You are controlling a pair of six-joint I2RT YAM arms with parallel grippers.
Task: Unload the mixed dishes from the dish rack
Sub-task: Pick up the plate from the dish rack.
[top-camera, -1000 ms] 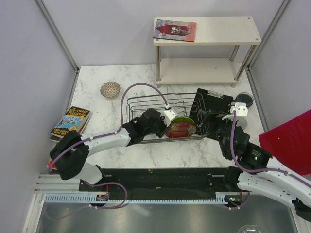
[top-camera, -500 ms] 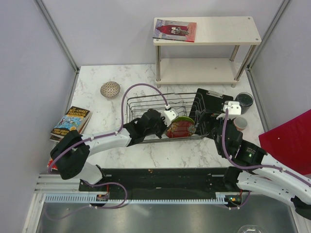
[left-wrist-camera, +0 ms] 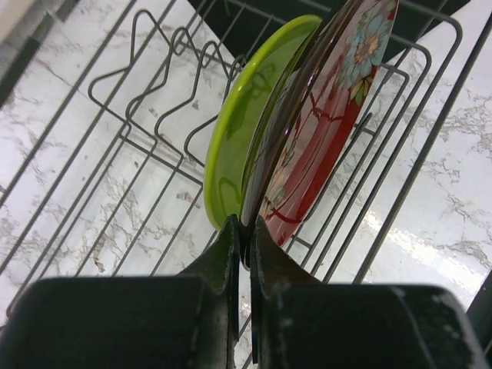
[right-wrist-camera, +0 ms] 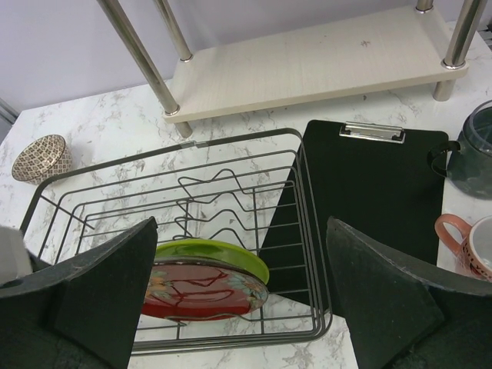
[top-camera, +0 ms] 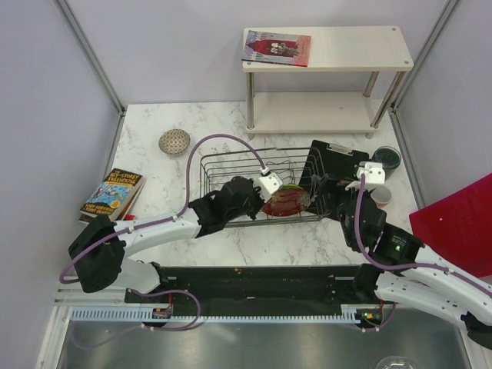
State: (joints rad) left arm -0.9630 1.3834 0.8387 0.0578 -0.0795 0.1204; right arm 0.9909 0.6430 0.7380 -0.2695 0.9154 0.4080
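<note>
The left gripper (left-wrist-camera: 244, 240) has just closed, pinching the near rim of the red patterned dish (left-wrist-camera: 327, 131). The dish stands on edge in the right half of the dish rack (right-wrist-camera: 231, 143), against the lime-green round plate (left-wrist-camera: 234, 131). By my reading, lifting can begin. The right gripper (right-wrist-camera: 242, 269) hangs wide open and empty above the rack's right end. The cover of the book (top-camera: 113, 192) left of the rack is too small to read.
</note>
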